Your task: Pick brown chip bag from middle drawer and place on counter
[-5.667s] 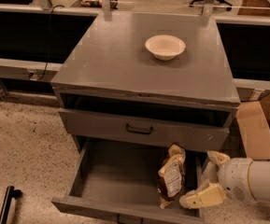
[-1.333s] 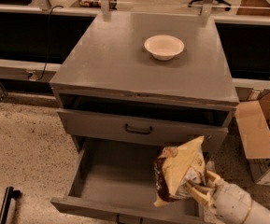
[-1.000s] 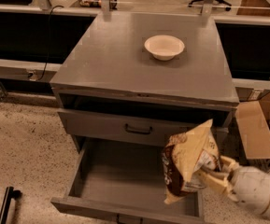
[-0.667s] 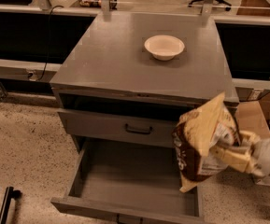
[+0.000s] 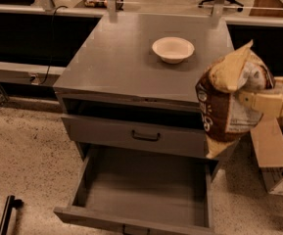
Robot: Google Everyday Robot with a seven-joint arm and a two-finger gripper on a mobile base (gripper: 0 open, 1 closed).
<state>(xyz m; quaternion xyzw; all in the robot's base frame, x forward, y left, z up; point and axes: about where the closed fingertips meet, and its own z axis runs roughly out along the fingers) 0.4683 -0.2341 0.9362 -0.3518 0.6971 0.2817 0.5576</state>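
Note:
My gripper (image 5: 256,101) comes in from the right edge and is shut on the brown chip bag (image 5: 229,99). The bag hangs upright in the air, just off the front right corner of the counter (image 5: 116,58), with its tan top end up. The middle drawer (image 5: 146,187) is pulled out below and its tray holds nothing. The bag hides part of the drawer fronts' right end.
A white bowl (image 5: 173,49) sits on the counter toward the back right. The black-handled drawer front (image 5: 146,135) is closed above the open drawer. An open cardboard box (image 5: 278,153) stands on the speckled floor at the right. A dark object (image 5: 6,214) lies at the lower left.
My gripper has lifted the bag out of the middle drawer, up and to the right, to counter height. The drawer tray now lies bare.

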